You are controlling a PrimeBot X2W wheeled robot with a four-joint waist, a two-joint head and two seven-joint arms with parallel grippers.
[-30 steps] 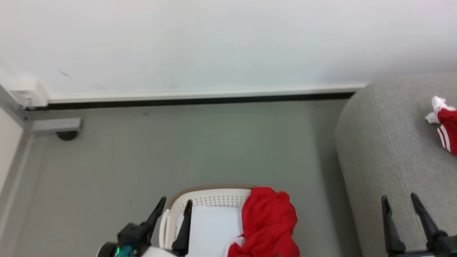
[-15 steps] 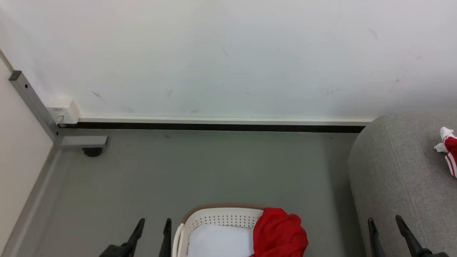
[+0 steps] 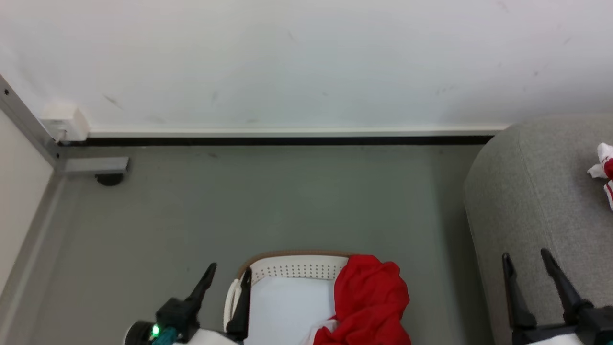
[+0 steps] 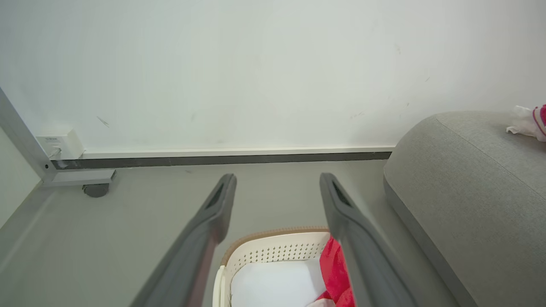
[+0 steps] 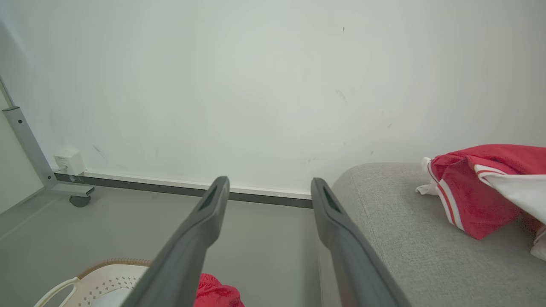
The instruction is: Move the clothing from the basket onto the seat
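Clothing (image 3: 371, 297) in basket (image 3: 292, 261), L of seat (image 3: 527, 191)

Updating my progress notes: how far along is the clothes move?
Done: one garment lies on the seat. In hand: nothing; the left gripper and right gripper are open, empty. Left: the other garment, draped over the basket rim.

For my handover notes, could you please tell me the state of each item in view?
Basket: upright on floor.
First red garment: heaped in basket, over its rim.
Second red garment: lying on seat.
Left gripper: open, empty.
Right gripper: open, empty.
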